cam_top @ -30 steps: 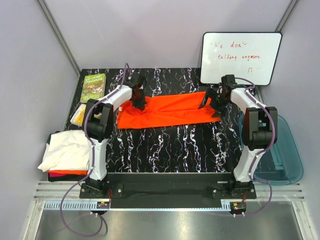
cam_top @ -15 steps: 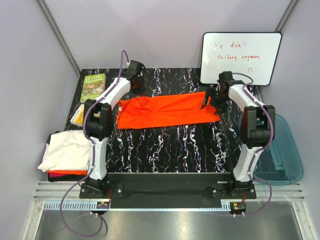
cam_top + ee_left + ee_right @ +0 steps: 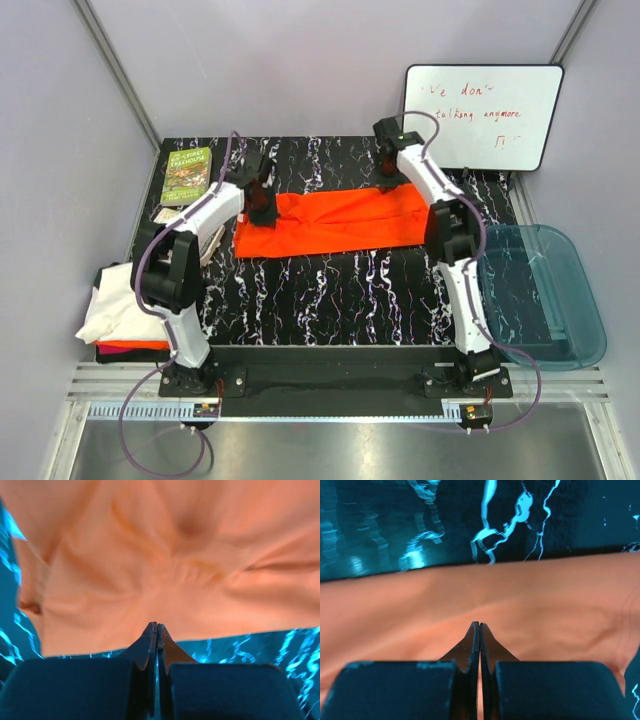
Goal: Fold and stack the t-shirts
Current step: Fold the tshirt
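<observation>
A bright orange t-shirt [image 3: 335,222] lies folded into a long strip across the black marbled table [image 3: 340,290]. My left gripper [image 3: 262,207] is at the strip's left end. In the left wrist view it [image 3: 157,626] is shut, tips at the near edge of the orange cloth [image 3: 165,565], and no cloth shows between them. My right gripper [image 3: 390,180] is at the strip's far edge, right of centre. It [image 3: 479,625] is shut too, tips low over the orange cloth [image 3: 530,610]. A white t-shirt [image 3: 130,298] lies on a red-orange one [image 3: 130,346] at the left.
A green book [image 3: 186,174] lies at the back left corner of the table. A translucent blue tub [image 3: 545,300] sits off the table's right side. A whiteboard [image 3: 480,115] leans at the back right. Grey walls close in the back and sides.
My right gripper shut and swung from the strip's right end to its far edge. My left gripper rose toward the back, then came down at the left end, staying shut.
</observation>
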Available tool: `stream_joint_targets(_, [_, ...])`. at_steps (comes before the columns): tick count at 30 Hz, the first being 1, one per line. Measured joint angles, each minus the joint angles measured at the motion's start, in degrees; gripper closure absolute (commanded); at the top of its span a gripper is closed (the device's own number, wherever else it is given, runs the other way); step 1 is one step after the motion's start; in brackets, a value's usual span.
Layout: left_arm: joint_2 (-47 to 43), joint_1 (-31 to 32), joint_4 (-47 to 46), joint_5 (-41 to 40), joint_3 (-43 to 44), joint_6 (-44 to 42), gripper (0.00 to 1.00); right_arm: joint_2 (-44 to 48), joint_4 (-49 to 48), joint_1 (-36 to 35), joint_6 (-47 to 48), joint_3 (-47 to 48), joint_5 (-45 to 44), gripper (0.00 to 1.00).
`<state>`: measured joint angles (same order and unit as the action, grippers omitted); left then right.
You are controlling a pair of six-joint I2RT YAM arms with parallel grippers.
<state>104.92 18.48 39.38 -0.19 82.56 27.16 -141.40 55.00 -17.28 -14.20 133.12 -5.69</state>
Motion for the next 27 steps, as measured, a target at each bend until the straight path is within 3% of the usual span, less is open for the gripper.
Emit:
stream_joint_targets(5, [3.0,1.5,1.7,1.9,-3.3,0.6,1.00,-8.8,5.0,-0.4,1.1,8.4,-7.5,1.00])
stream_joint_targets(12, [10.8,2.9,5.5,1.4,1.2,1.4,1.00,-8.5,7.2,-0.3,2.1,5.8,-17.9,1.00])
stream_joint_targets(19, [20.5,2.7,12.2,-2.6,16.1,1.2,1.00,1.0,6.6,-0.9,3.1,-12.8,-21.4,1.00])
stream_joint_targets(27, [33.6,0.1,19.3,-3.0,38.8,0.3,1.00,11.9,10.3,-7.0,3.0,-32.2,-13.9,1.00])
